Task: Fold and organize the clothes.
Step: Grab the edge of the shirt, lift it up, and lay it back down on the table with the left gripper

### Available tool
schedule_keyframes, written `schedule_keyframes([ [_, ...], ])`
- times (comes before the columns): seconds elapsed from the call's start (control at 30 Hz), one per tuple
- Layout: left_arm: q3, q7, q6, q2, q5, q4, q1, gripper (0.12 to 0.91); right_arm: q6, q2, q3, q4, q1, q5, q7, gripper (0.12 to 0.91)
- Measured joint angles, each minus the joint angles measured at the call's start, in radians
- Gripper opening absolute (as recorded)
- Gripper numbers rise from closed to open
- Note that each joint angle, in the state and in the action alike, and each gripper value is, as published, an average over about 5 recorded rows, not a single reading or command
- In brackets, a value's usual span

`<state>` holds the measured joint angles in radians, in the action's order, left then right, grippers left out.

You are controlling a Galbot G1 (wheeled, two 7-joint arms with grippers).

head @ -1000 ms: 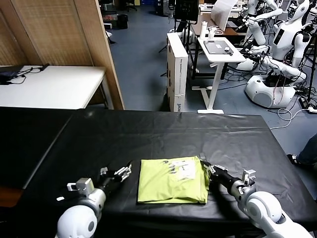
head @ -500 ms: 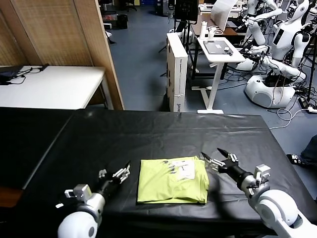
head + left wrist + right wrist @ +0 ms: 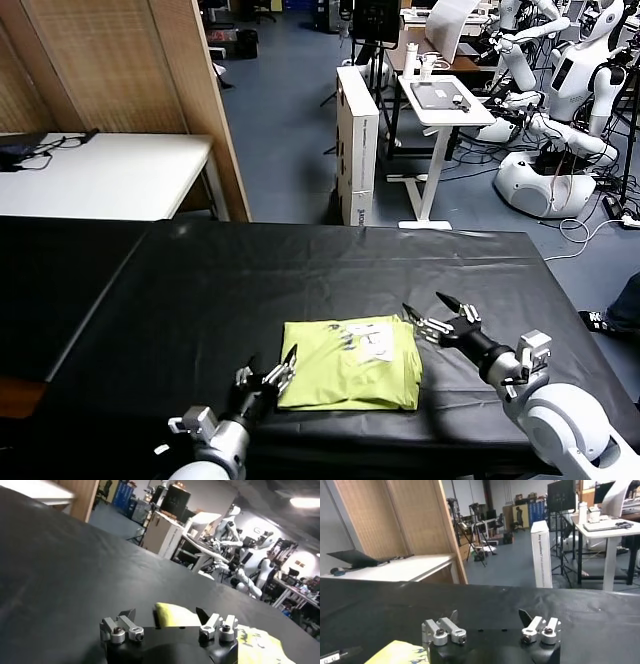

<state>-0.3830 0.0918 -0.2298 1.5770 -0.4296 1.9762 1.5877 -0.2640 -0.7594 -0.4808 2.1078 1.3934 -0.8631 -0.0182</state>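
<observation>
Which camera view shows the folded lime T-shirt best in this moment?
The head view: the whole folded lime T-shirt lies flat on the black table, white print up. The left wrist view catches only one corner and part of an edge beyond the fingers; the right wrist view shows just a yellow sliver.

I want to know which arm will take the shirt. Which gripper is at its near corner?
The left gripper: it is at the near left corner of the folded shirt. The right gripper is open at the far right corner.
</observation>
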Motion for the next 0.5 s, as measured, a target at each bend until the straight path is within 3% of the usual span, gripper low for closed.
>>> schedule_keyframes([
  [0.13,0.001,0.003,-0.011,0.001,-0.009,0.0,0.002,0.404,0.002,-0.002,0.002,-0.004,-0.003,0.009,-0.001,0.907],
  [0.27,0.0,0.004,-0.033,-0.001,-0.025,0.009,0.003,0.206,0.005,-0.005,0.003,-0.01,-0.004,0.021,-0.003,0.907],
  [0.5,-0.048,0.001,-0.085,-0.047,-0.046,0.053,-0.019,0.188,0.009,-0.019,-0.003,-0.027,-0.004,0.054,-0.004,0.907],
])
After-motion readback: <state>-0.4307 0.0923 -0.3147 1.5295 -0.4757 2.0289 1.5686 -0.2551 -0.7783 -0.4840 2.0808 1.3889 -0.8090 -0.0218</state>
